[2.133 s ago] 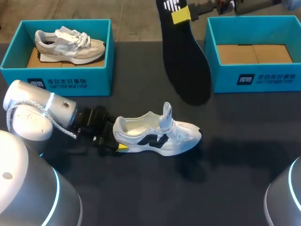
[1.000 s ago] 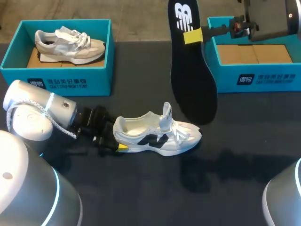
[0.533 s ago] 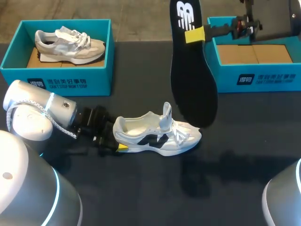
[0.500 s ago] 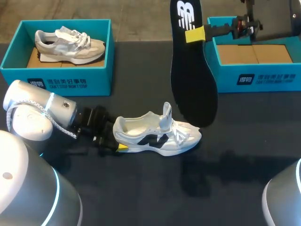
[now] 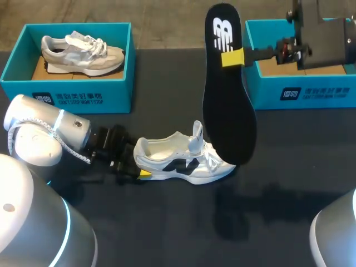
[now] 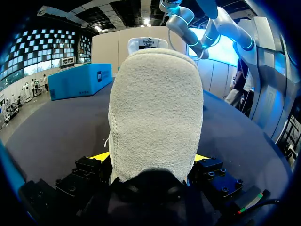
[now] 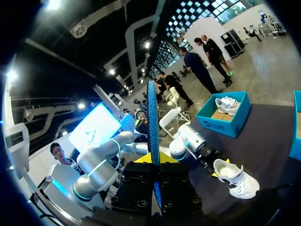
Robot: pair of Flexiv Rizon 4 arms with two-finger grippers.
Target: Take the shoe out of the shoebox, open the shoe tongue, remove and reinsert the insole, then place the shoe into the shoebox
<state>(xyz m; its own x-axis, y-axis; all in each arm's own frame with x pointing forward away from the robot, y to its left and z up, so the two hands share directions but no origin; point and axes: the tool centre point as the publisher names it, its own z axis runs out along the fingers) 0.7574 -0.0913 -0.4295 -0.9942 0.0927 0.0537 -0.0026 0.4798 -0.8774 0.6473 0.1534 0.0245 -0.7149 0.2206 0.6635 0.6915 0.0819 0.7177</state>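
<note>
Altogether two shoeboxes [image 5: 72, 97], two shoes [image 5: 183, 162], one insole [image 5: 228, 111].

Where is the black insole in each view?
Head view: the insole stands upright, lower end overlapping the white shoe at its toe, gripped near its top by the right end effector.
Left wrist view: not in it; the white shoe fills it.
Right wrist view: the insole is edge-on in the right end effector.
Shared landmark: the white shoe.
</note>
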